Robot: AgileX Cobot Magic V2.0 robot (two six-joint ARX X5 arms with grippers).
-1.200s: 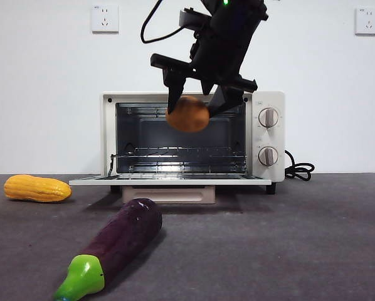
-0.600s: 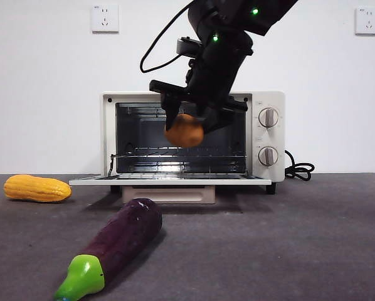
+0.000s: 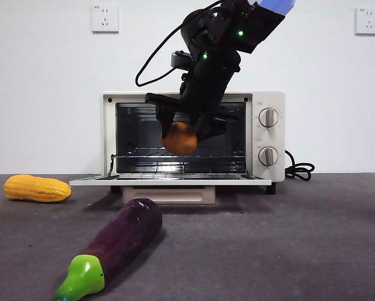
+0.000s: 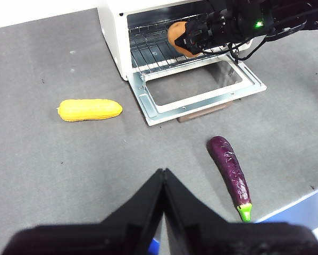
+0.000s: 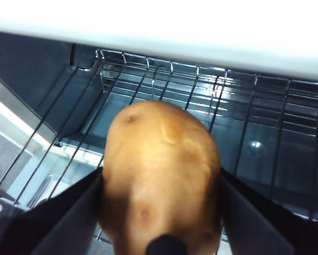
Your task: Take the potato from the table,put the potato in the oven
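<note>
**Potato held in the oven mouth**

The potato [image 3: 180,138] is pinched between the two jaws of the right gripper [image 3: 186,130], one jaw pressed against each side, as seen close up in the right wrist view [image 5: 161,178]. It is held in the air at the open front of the oven [image 3: 269,103], above the wire rack [image 3: 219,152] and clear of it. The glass door [image 3: 169,180] is folded down flat. The left gripper [image 4: 163,183] is kept well back over the table [image 3: 300,244], its jaws pressed together with nothing between them. A yellow corn cob [image 3: 37,188] is seen on the table beside the oven, and a purple eggplant [image 3: 121,241] lies in front of the door.
</note>
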